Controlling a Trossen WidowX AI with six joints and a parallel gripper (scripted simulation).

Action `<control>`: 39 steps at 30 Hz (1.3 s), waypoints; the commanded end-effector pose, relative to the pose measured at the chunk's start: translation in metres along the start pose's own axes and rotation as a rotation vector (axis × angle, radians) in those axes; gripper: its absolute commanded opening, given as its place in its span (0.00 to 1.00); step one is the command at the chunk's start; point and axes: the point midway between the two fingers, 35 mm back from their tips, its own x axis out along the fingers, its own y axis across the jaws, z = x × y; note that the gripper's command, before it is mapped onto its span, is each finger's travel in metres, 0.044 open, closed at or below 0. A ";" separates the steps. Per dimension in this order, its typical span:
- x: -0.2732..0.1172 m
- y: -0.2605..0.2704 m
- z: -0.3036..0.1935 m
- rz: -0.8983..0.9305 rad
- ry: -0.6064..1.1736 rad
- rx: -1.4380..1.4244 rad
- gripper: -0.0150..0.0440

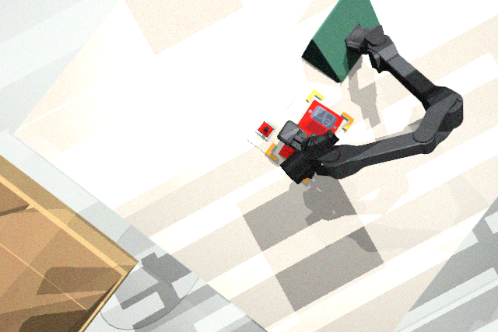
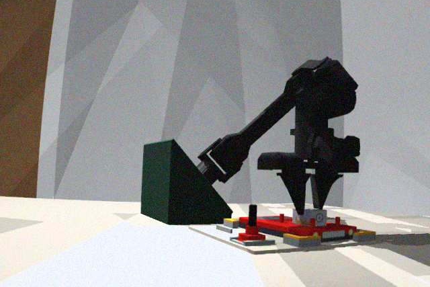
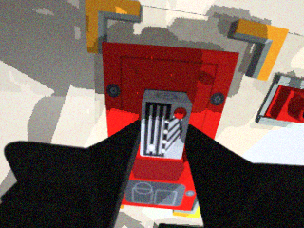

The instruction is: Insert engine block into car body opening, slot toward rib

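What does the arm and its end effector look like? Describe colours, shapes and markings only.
The arm is dark grey to black all over, built of boxy links joined by rounded, bulkier joints. A thin pale outline edges the link nearest its base in the exterior view. The end effector has a wide flat black body and two black fingers tapering to narrow wedge tips. No cables, labels or other markings show.

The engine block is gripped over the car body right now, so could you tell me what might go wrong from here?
1. The engine block stands proud of the red car body in the exterior view; releasing now may leave it only part seated.
2. The tool is clamped on the block's sides, so lifting away before opening could pull it back out.
3. The black peg on its small red base stands close beside the body; a sideways retreat might knock it.
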 end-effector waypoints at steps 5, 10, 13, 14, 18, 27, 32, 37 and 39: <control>0.000 0.000 0.000 0.000 0.000 0.000 0.61; 0.000 0.000 0.000 0.000 0.000 0.000 0.84; 0.000 0.000 0.000 0.000 0.000 0.000 0.97; 0.000 0.000 0.000 0.000 0.000 0.000 1.00; 0.000 0.000 0.000 0.000 0.000 0.000 1.00; -0.010 0.000 0.000 0.002 0.000 0.004 1.00; -0.013 0.000 0.000 0.003 0.000 0.005 1.00; -0.013 0.000 0.000 0.003 0.000 0.005 0.78; -0.013 0.000 0.000 0.003 0.000 0.005 0.69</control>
